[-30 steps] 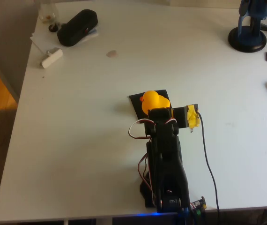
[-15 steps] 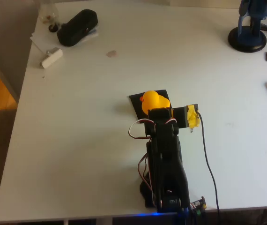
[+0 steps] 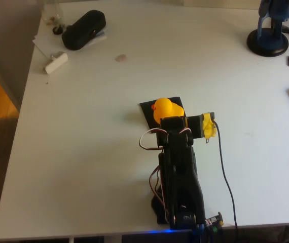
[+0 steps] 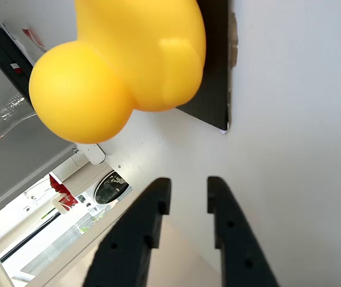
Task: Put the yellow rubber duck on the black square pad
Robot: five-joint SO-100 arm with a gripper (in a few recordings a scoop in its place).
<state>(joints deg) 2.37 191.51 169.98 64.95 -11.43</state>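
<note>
The yellow rubber duck (image 3: 166,110) sits on the black square pad (image 3: 147,108) near the middle of the white table in the overhead view. From the wrist camera, the duck (image 4: 128,60) rests on the pad (image 4: 215,66) at the top of the picture. My gripper (image 4: 187,182) is below it, apart from the duck. Its two black fingers stand a narrow gap apart with nothing between them. In the overhead view the black arm (image 3: 177,172) reaches from the near edge up to the duck and hides the fingers.
A bulky black case (image 3: 83,29), a white cylinder (image 3: 56,62) and a glass bottle (image 3: 52,12) lie at the far left corner. A blue stand (image 3: 268,40) is at the far right. A black cable (image 3: 224,172) runs beside the arm.
</note>
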